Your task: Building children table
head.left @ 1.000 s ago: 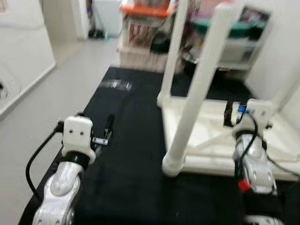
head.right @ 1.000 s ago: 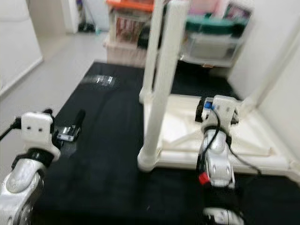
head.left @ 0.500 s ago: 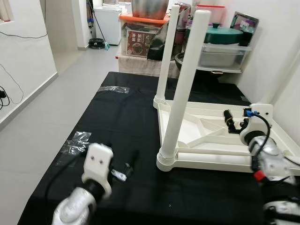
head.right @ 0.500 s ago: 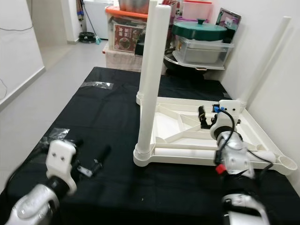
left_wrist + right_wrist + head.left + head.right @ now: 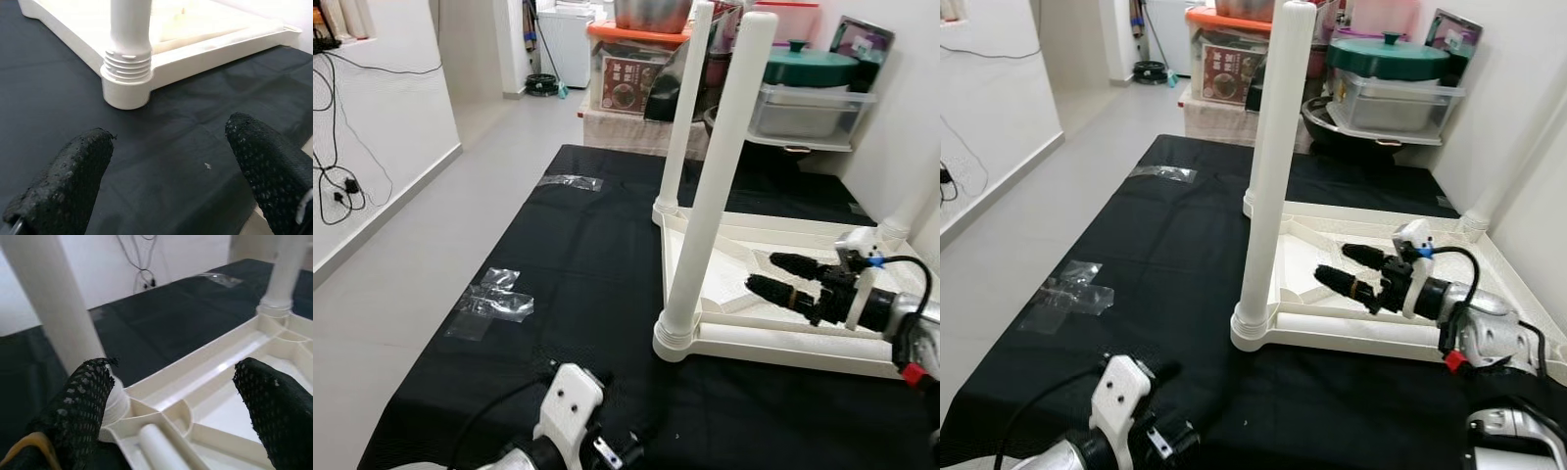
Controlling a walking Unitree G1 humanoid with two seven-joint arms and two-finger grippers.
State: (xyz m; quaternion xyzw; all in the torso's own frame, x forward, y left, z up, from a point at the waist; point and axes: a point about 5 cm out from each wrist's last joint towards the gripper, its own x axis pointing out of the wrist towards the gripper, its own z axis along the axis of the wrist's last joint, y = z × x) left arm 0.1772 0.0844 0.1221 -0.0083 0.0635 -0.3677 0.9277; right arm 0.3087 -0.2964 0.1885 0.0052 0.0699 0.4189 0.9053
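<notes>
The white children's table (image 5: 773,294) lies upside down on the black cloth (image 5: 578,284) toward the worktop's right edge, three legs (image 5: 720,186) standing up; the right gripper (image 5: 783,277) hovers over its underside, fingers (image 5: 88,396) spread and grasping nothing; the left gripper (image 5: 171,166) sits low at the near edge, fingers apart, facing the nearest leg's threaded base (image 5: 128,68).

The upside-down table (image 5: 1371,294) lies on the right side of the mat (image 5: 1165,245), and the mat lies on a worktop (image 5: 421,235). Two legs (image 5: 1273,166) stand up at its left corners, one behind the other. The right gripper (image 5: 1342,266) hangs over the table, pointing left. The left gripper (image 5: 171,161) is low in front, near the front leg. A plastic wrapper (image 5: 1065,292) lies on the mat's left side. Boxes (image 5: 1234,69) stand behind.
</notes>
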